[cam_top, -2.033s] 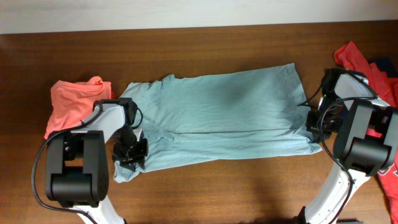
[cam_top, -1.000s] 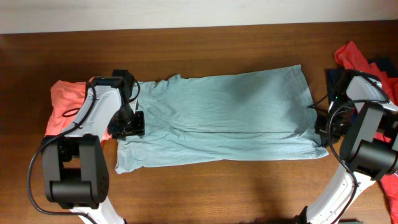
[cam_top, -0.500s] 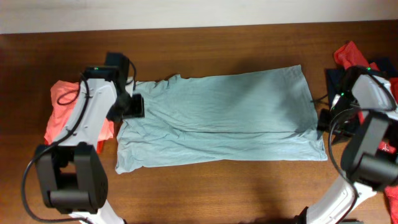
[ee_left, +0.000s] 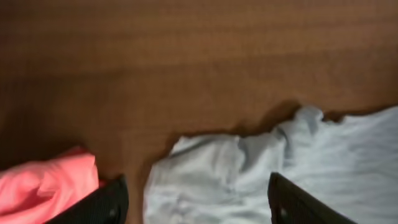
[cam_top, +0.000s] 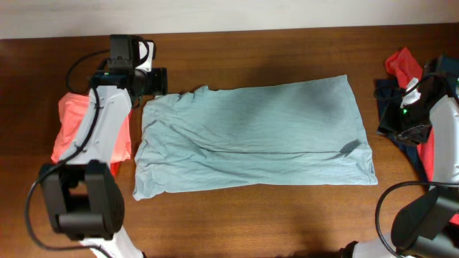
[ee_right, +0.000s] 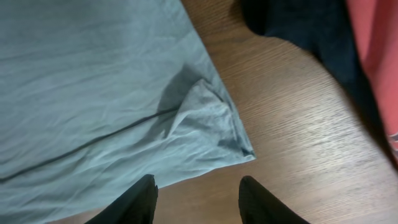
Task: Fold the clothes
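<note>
The pale grey-blue T-shirt [cam_top: 251, 136] lies folded into a long rectangle across the middle of the table. My left gripper [cam_top: 159, 81] is open and empty, lifted above the shirt's far left corner [ee_left: 211, 168]. My right gripper [cam_top: 387, 127] is open and empty, raised off the shirt's near right corner [ee_right: 214, 121], which has a small turned-up fold. A coral-orange shirt [cam_top: 79, 125] lies at the left, under the left arm; it also shows in the left wrist view [ee_left: 43, 186]. Red [cam_top: 405, 64] and navy [cam_top: 391, 93] shirts lie at the right.
The brown wooden table [cam_top: 251, 215] shows bare along the front and behind the shirt. A pale wall strip [cam_top: 237, 14] runs along the back edge. Navy cloth [ee_right: 298, 25] and red cloth [ee_right: 373, 50] lie just right of the right gripper.
Both grippers have let go of the grey-blue shirt and lifted away: the left one toward the back left, the right one out to the right. The shirt has settled flat.
</note>
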Available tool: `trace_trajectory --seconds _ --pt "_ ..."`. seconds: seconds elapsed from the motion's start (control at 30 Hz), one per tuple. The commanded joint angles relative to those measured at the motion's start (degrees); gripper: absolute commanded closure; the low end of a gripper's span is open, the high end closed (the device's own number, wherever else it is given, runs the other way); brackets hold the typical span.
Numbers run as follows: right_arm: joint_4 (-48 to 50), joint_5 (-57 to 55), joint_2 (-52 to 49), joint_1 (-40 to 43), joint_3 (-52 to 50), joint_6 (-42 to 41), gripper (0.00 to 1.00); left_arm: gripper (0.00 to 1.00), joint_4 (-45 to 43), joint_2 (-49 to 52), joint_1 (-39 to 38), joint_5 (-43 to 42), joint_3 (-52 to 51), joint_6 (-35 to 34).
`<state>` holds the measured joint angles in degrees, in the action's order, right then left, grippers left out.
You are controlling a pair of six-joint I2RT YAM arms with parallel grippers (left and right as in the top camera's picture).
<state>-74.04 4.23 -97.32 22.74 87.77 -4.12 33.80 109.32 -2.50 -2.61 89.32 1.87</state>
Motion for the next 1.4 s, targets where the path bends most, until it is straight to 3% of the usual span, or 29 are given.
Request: trace_trajectory --seconds 0.0,0.27,0.8,0.97,1.13,1.37 --pt "-0.5 2.0 0.5 0.1 0.7 0.7 0.53 0.29 -3.6 5.2 1.3 -5.7 0.5 3.0" --pt "-0.5 2.0 0.5 0.1 0.7 0.7 0.53 0.32 -7.6 11.0 2.2 -7.3 0.5 3.0" --pt "-0.5 2.0 0.5 0.1 0.7 0.7 0.53 0.35 -7.5 17.0 2.2 -7.3 0.5 3.0" --pt "-0.5 1.6 0.5 0.1 0.7 0.7 0.53 0.44 -5.5 17.1 2.1 -8.2 0.5 3.0" --pt "-0.5 1.6 0.5 0.1 0.7 0.7 0.53 0.66 -4.7 17.1 2.1 -8.2 0.4 3.0" --pt "-0.2 1.6 0.5 0.1 0.7 0.7 0.53 0.72 -5.0 17.0 2.2 -8.2 0.5 3.0"
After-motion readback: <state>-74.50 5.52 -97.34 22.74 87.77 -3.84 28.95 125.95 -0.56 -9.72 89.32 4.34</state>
